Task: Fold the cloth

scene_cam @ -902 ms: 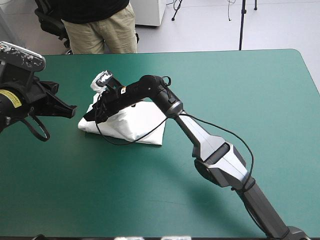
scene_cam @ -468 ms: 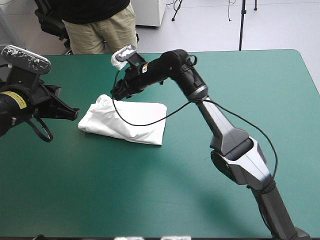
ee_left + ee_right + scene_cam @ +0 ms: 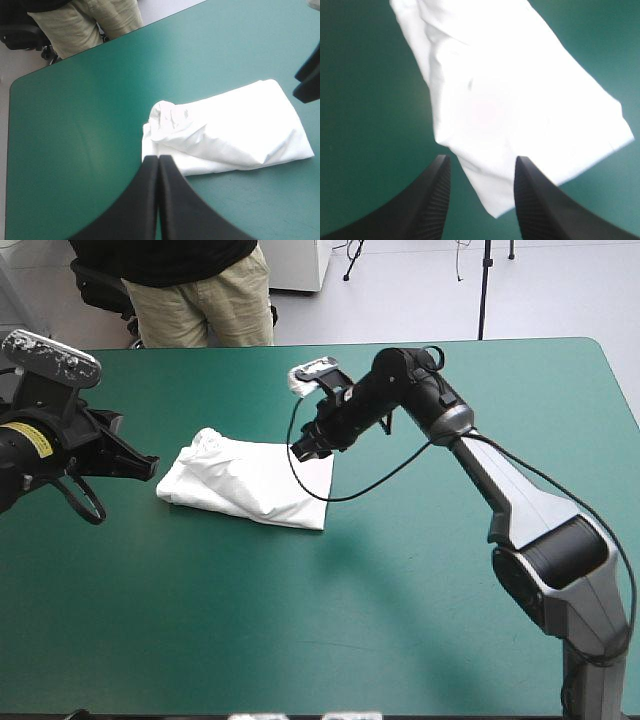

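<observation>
The white T-shirt (image 3: pixel 250 480) lies as a folded bundle on the teal-green table, left of the middle, with a rumpled lump at its left end (image 3: pixel 170 117). My right gripper (image 3: pixel 303 448) hovers open over the bundle's far right corner, nothing between its fingers; its own view looks down on the T-shirt (image 3: pixel 510 100). My left gripper (image 3: pixel 148 466) is shut and empty, just left of the bundle's left end. In the left wrist view the shut fingers (image 3: pixel 159 162) point at the bundle's near left edge, and the right gripper's fingertips (image 3: pixel 309 80) show beyond the T-shirt.
A person stands beyond the table's far edge, not over its top. The right arm (image 3: pixel 470 440) reaches across the middle of the table from the right. Bare teal-green cover (image 3: pixel 300 620) stretches in front of and to the right of the bundle.
My right gripper has drawn back to the right, from the bundle's left end to over its far right corner. The T-shirt lies much as before. My left gripper has barely moved.
</observation>
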`<state>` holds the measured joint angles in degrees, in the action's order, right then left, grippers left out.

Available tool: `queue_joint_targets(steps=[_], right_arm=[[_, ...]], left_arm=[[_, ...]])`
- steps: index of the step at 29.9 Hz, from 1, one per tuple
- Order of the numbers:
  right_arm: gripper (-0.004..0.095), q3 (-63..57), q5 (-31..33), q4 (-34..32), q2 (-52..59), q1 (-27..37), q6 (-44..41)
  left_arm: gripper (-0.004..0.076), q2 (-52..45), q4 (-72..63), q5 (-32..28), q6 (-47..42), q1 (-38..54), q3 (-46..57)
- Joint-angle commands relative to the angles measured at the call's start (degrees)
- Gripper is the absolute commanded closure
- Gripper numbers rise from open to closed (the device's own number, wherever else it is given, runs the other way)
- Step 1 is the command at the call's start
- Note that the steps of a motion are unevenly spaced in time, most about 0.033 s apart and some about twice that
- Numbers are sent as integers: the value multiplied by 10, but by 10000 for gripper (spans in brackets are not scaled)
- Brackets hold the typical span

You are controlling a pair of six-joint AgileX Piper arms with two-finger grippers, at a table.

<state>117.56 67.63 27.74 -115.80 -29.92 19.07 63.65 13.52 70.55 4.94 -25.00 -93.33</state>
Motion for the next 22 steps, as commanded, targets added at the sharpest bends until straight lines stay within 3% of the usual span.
queue_joint_targets(steps=[1,7,10,17,20,22], right_arm=[[520,-124,-113,42,89,27,17],[421,-275,-204,164,86,45,89],[367,-291,-219,176,60,45,99],[366,-288,-240,227,7,45,120],[393,-288,-226,258,-5,45,147],[555,-288,-221,254,-5,45,156]], left_arm=[[741,-7,-1,10,-6,-1,-13],[741,-7,-7,10,-6,-1,-13],[741,-7,-7,10,-6,-1,-13],[741,-7,-9,14,-6,-1,-13],[741,-7,-16,14,-6,-1,-13],[741,-7,-17,14,-6,-1,-13]])
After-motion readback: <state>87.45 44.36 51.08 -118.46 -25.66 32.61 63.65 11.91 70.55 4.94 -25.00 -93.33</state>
